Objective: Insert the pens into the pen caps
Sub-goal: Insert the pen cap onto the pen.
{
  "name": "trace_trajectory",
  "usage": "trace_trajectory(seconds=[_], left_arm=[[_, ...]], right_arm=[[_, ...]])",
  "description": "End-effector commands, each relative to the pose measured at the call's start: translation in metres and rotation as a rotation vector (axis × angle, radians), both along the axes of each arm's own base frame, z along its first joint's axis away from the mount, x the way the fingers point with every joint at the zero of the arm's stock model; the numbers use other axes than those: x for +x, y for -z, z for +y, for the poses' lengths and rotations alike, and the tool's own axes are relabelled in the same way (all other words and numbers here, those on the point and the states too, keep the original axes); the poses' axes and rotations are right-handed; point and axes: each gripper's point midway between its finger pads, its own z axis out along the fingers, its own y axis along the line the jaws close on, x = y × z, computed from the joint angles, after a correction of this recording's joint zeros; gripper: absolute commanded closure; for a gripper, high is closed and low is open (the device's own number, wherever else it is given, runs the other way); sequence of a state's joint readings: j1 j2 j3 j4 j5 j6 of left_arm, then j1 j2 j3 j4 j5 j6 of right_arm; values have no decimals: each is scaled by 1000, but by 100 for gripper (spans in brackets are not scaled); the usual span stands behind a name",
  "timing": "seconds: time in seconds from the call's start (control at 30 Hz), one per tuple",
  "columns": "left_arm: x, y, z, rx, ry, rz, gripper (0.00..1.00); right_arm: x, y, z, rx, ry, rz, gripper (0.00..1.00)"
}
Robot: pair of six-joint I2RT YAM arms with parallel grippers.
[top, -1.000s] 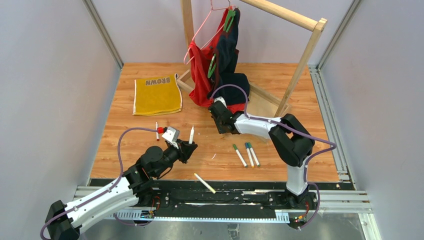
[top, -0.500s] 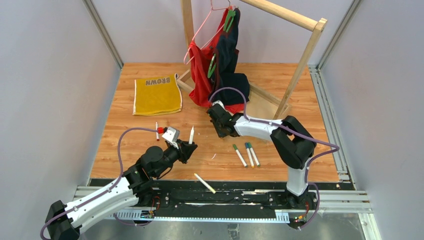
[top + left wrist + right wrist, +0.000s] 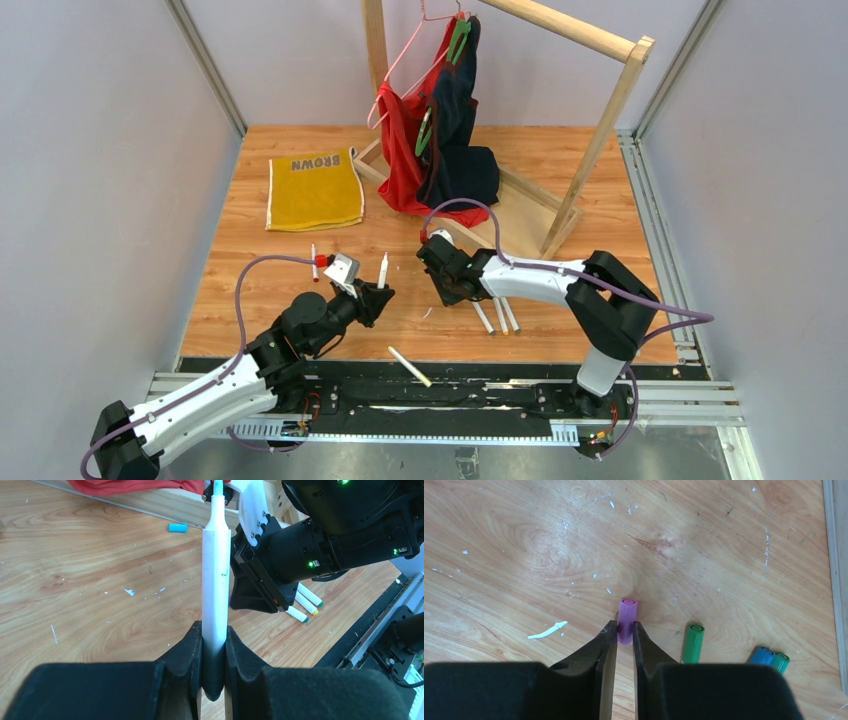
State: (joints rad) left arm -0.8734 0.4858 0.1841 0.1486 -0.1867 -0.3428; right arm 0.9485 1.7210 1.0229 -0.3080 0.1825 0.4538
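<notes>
Stray pen [image 3: 410, 366]: at 6 o'clock, lying slantwise across the near edge of the table [image 3: 250, 300] and onto the black rail.
Left gripper [image 3: 214, 645]: at about 7 o'clock. Its fingers are pressed onto the bottom end of the held pen [image 3: 216, 575], which stands upright with its teal tip uppermost.
Right gripper [image 3: 625, 635]: near the held pen, at its 3 o'clock. The fingers pinch only the near end of the purple cap [image 3: 627, 615]. I cannot tell whether the cap is clear of the wood or which end is its mouth.
Three pens [image 3: 501, 318]: side by side at 4 o'clock, partly under the right arm, coloured ends just beside the purple cap.
Small pen [image 3: 313, 253]: alone at 9 o'clock.
Teal cap [image 3: 177, 527]: loose on the wood at 1 o'clock of the held pen, near the clothes rack [image 3: 600, 110].
Yellow cloth [image 3: 315, 190]: flat at 10 o'clock.
Risk, grip: with so little of the cap held, a push from the pen could pivot it or squeeze it out.
Risk, aim: gripped at its base, the pen's tip may sway and miss the mouth.
Risk, match: the teal tip is headed for a purple cap while the teal one lies unused.
Risk, contact: the wrists are close and could knock together.
</notes>
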Motion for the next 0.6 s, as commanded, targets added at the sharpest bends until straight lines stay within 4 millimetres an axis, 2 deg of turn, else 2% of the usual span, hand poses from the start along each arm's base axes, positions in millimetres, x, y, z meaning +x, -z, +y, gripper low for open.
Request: trace_trajectory(seconds=[0.0,0.13,0.5,0.57], left_arm=[[2,-7,1,-23,-10,-12,100],[1,-7,1,-23,-10,-12,100],[0,-10,2,-30,-9,-18,100],[0,-10,2,-29,-10,-19,100]], right_arm=[[-8,4,-7,-36,16,24,80],[-4,8,-5,-61,6,27,77],[6,11,-5,-103,4,15,76],[6,10,-5,-101,5,15,85]])
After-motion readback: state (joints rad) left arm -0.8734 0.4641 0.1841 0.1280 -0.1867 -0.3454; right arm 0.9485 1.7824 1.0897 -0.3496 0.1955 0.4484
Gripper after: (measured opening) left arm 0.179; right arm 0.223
